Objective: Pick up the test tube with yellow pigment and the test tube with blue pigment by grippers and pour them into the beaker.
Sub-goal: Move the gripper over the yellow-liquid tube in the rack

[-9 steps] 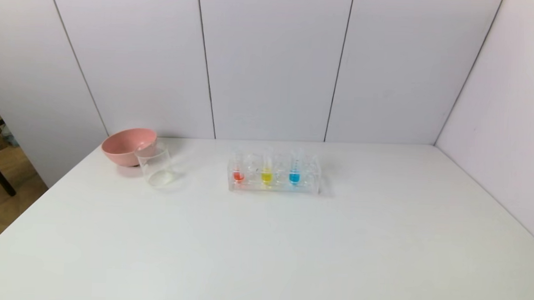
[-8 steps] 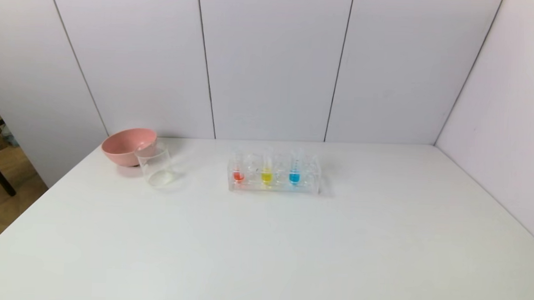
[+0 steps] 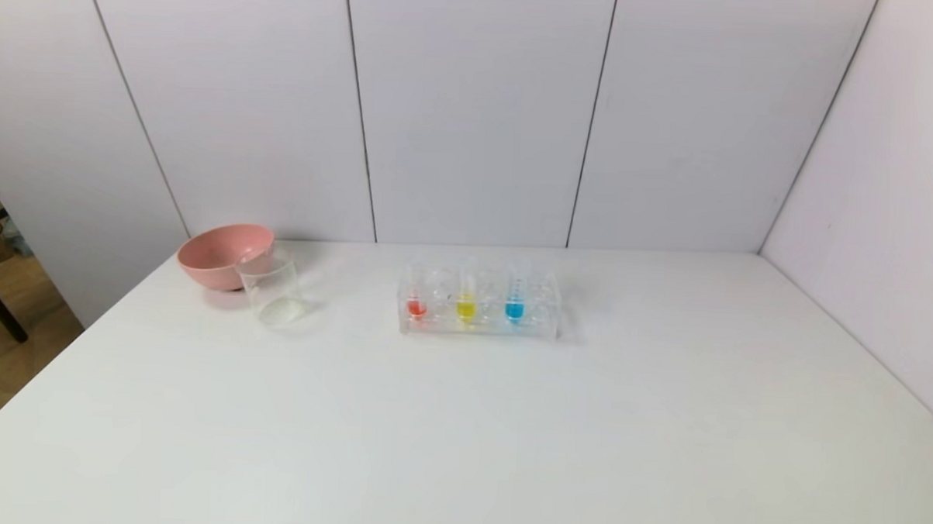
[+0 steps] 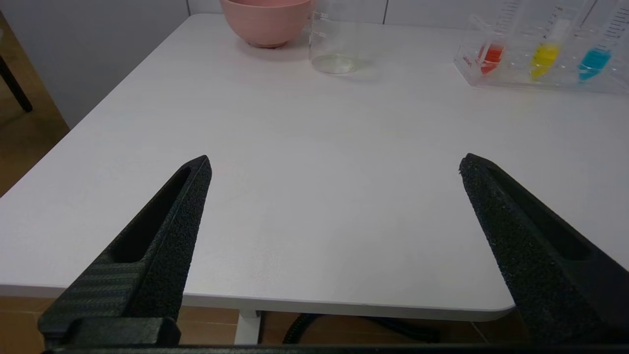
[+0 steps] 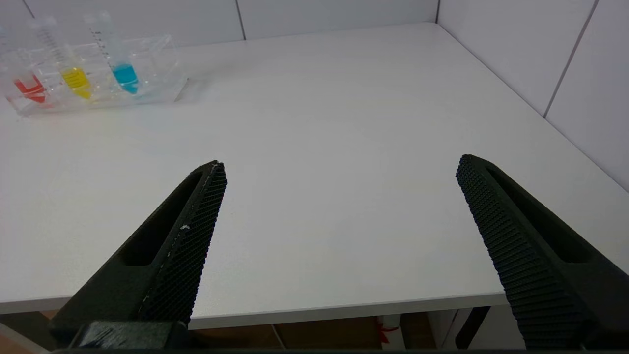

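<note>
Your head view shows the whole counter and no arm at all; only the wrist views reveal the hands. Your left hand hangs just off the near counter edge on the left side, low and level, pointing toward the far wall, its two black fingers spread wide with nothing between them. Your right hand sits the same way off the near edge on the right side, fingers spread wide and holding nothing.

From the counter's centre, the clear tube rack stands toward 12 o'clock. In it, upright in a row, stand the red-orange tube, the test tube with yellow pigment in the middle, and the test tube with blue pigment on the right. The beaker stands toward 10 o'clock, well apart from the rack, just in front of the pink bowl; you cannot tell whether they touch. The left wrist view alone shows the beaker's printed graduations; both wrist views show the tubes' scale marks.
</note>
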`<state>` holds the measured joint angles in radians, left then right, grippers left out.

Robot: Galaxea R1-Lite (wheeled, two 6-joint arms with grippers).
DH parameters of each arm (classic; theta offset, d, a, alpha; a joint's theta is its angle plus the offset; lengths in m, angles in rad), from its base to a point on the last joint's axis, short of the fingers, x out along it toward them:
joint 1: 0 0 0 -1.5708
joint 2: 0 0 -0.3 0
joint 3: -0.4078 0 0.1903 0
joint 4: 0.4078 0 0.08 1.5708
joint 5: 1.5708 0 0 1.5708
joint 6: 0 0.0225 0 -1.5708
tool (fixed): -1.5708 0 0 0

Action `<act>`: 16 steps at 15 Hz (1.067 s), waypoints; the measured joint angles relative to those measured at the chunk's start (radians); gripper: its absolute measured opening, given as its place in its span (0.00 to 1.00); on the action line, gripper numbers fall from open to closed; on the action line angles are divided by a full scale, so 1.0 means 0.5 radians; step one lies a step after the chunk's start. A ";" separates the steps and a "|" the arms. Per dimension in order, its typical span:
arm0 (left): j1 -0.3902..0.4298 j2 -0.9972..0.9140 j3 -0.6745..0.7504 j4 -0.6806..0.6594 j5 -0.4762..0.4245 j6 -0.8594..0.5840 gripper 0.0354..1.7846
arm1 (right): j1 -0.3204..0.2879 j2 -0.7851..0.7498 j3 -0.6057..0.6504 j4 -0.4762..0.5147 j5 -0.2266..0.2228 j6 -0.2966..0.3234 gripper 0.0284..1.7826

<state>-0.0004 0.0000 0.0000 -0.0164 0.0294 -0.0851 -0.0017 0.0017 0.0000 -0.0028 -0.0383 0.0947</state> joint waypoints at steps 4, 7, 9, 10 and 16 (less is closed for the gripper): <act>-0.001 0.000 0.000 -0.001 0.002 0.006 0.99 | 0.000 0.000 0.000 0.000 0.000 0.000 0.96; 0.000 0.000 0.000 -0.002 0.002 0.011 0.99 | 0.000 0.000 0.000 -0.001 0.000 0.000 0.96; 0.000 0.000 0.000 -0.003 0.002 0.013 0.99 | 0.000 0.000 0.000 0.000 0.000 0.000 0.96; 0.000 0.000 0.000 0.003 0.003 0.011 0.99 | 0.000 0.000 0.000 0.000 0.000 0.000 0.96; 0.001 0.000 -0.001 0.007 0.008 0.024 0.99 | 0.000 0.000 0.000 0.000 0.000 0.000 0.96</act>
<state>0.0000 0.0000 -0.0004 -0.0130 0.0332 -0.0730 -0.0017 0.0017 0.0000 -0.0028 -0.0383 0.0947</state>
